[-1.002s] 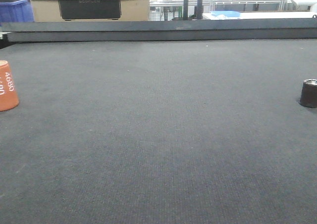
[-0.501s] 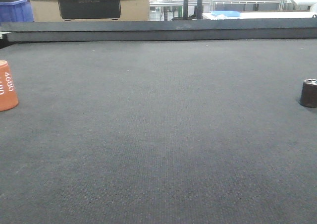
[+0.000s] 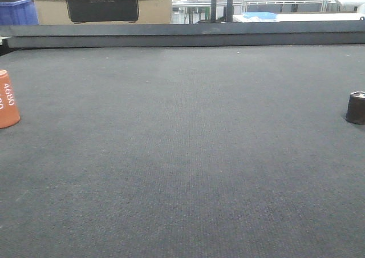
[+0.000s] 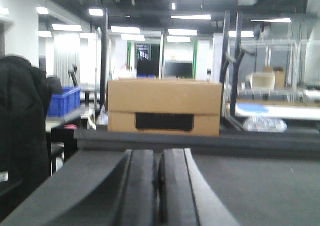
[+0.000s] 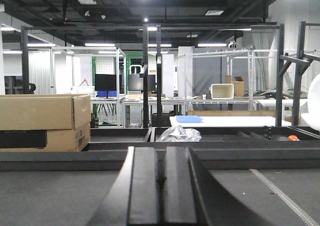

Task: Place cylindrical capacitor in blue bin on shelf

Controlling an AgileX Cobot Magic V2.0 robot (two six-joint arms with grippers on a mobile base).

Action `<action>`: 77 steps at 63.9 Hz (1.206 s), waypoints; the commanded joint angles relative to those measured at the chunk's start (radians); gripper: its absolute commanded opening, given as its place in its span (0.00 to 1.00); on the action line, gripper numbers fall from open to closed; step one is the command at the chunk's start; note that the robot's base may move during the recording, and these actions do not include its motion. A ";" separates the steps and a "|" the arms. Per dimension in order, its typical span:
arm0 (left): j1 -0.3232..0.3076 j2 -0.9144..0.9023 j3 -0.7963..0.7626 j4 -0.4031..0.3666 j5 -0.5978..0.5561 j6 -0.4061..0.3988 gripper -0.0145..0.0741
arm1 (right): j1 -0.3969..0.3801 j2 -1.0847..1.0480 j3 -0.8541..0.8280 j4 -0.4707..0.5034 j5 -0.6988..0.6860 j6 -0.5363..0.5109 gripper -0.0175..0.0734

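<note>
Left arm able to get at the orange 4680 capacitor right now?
Probably yes. The capacitor stands alone on the mat, at the front view's left edge. But the left gripper is shut and its camera doesn't show the capacitor, so it must open and re-aim first.

Matt capacitor [image 3: 8, 101]; woven cloth tabletop [image 3: 188, 155] (rough).
</note>
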 commanded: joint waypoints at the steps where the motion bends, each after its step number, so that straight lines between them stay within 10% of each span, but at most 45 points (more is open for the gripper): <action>1: 0.003 0.070 -0.092 -0.004 0.116 0.000 0.38 | 0.000 0.057 -0.049 0.003 0.036 -0.003 0.08; 20: 0.003 0.312 -0.194 -0.006 0.270 0.000 0.85 | 0.000 0.192 -0.064 0.003 0.047 -0.003 0.82; 47: -0.100 0.694 -0.296 -0.008 0.345 0.000 0.84 | 0.001 0.403 -0.062 0.010 0.199 -0.003 0.82; 77: -0.100 0.839 -0.226 -0.010 -0.016 0.000 0.84 | 0.065 0.955 0.097 -0.079 -0.447 -0.003 0.82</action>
